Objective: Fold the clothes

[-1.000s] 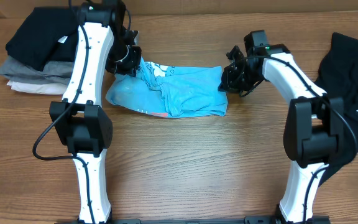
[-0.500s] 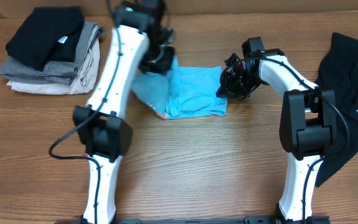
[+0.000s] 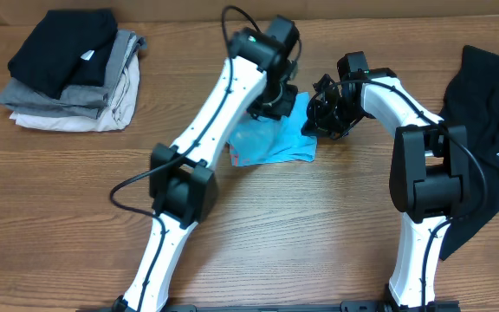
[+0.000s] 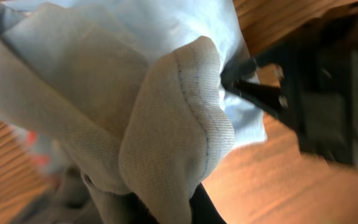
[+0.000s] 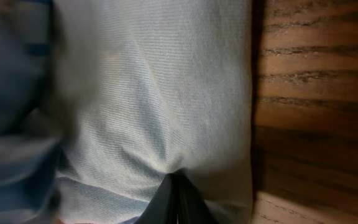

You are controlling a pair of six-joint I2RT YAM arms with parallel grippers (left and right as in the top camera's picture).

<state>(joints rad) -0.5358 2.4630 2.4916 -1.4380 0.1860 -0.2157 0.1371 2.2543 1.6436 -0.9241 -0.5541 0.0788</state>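
From above, the room light is soft and even. The wooden table (image 3: 258, 225) carries only faint, short shadows, and everything there but the moving left arm is sharp. The left wrist view is blurred except for the held fold of cloth, with the light blue T-shirt (image 4: 104, 81) washed pale and a warm glare on the wood at lower right. In the right wrist view the weave and wood grain are crisp, but the left side is smeared.

the light blue t-shirt (image 3: 274, 146) lies bunched at centre, the loose black garment (image 3: 492, 108) sprawled far right.
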